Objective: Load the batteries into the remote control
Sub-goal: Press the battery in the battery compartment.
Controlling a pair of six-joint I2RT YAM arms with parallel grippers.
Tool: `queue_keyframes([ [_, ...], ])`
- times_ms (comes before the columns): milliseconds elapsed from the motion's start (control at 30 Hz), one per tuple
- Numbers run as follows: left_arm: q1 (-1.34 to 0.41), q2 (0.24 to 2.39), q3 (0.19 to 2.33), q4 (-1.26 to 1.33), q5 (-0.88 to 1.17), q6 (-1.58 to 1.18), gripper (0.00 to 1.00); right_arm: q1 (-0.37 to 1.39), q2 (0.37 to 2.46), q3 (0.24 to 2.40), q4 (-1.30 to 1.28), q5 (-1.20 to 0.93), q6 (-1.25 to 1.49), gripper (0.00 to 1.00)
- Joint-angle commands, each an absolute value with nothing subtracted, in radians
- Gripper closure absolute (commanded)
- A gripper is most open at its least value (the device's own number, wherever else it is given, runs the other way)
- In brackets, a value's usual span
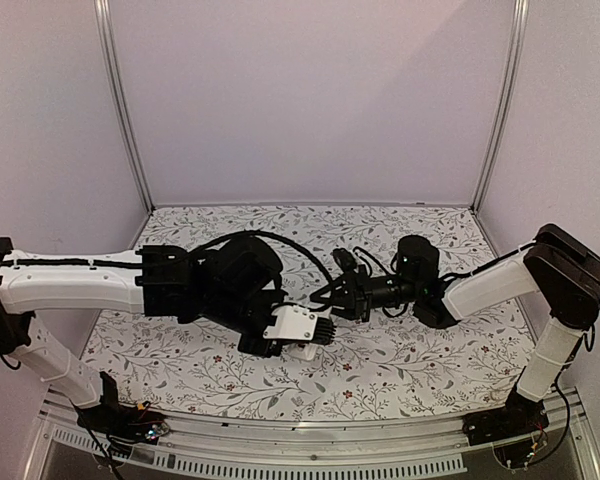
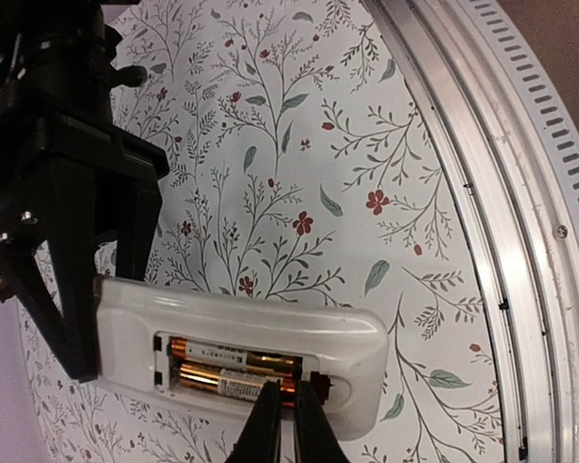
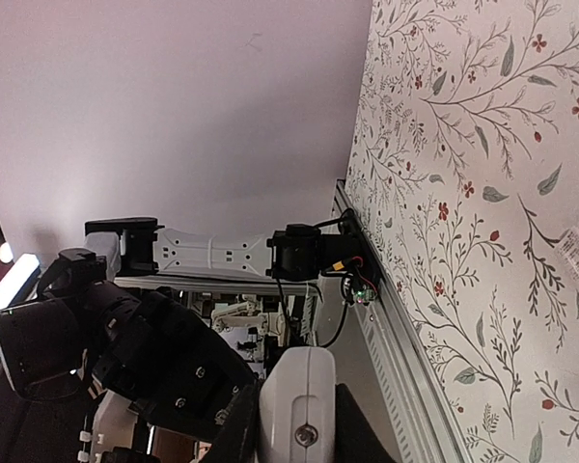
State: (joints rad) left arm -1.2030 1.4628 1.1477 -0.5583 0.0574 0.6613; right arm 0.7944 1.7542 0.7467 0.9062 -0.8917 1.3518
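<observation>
The left pincer is drawn narrow, its two black fingers almost together with only a sliver between them and nothing visibly gripped. Its tips sit at the open battery recess in the plain back of the small white oblong plastic remote control. The two slim gold-and-copper cylinder batteries lie in that recess side by side, parallel to the handset's long axis. The tips meet the nearer battery at the end furthest from the right pincer. That pincer is clamped across the opposite short end of the handset and holds it above the white floral-printed cloth on the bench, recess side turned toward the left wrist. From above, the handset runs roughly back to front, from the right pincer toward the front edge of the bench. The left arm is the one at the recess, so any last seating push probably falls to it, straight into the recess. Whether that battery end is fully down I cannot tell.
</observation>
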Motion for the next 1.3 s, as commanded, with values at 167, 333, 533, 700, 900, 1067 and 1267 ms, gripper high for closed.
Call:
queue_keyframes([
  [167,-1.210,1.539,1.170,-0.590,-0.061,0.654,0.94,0.812,1.718,0.759,1.154,-0.936,1.494,1.00],
  [333,-1.209,1.555,1.178,-0.597,-0.078,0.646,0.95,0.814,1.707,0.753,1.147,-0.937,1.489,1.00],
  [533,-1.211,1.532,1.190,-0.594,-0.084,0.633,0.93,0.813,1.678,0.752,1.038,-0.929,1.425,1.00],
  [700,-1.224,1.466,1.244,-0.574,-0.090,0.579,0.85,0.811,1.627,0.765,0.769,-0.897,1.236,1.00],
  [900,-1.224,1.354,1.231,-0.498,-0.087,0.474,0.60,0.797,1.565,0.785,0.591,-0.863,1.063,1.00],
  [1067,-1.219,1.292,1.166,-0.422,-0.170,0.284,0.34,0.783,1.530,0.784,0.565,-0.849,1.003,1.00],
  [1267,-1.199,1.269,1.097,-0.358,-0.173,-0.039,0.14,0.779,1.466,0.791,0.526,-0.812,0.946,1.00],
])
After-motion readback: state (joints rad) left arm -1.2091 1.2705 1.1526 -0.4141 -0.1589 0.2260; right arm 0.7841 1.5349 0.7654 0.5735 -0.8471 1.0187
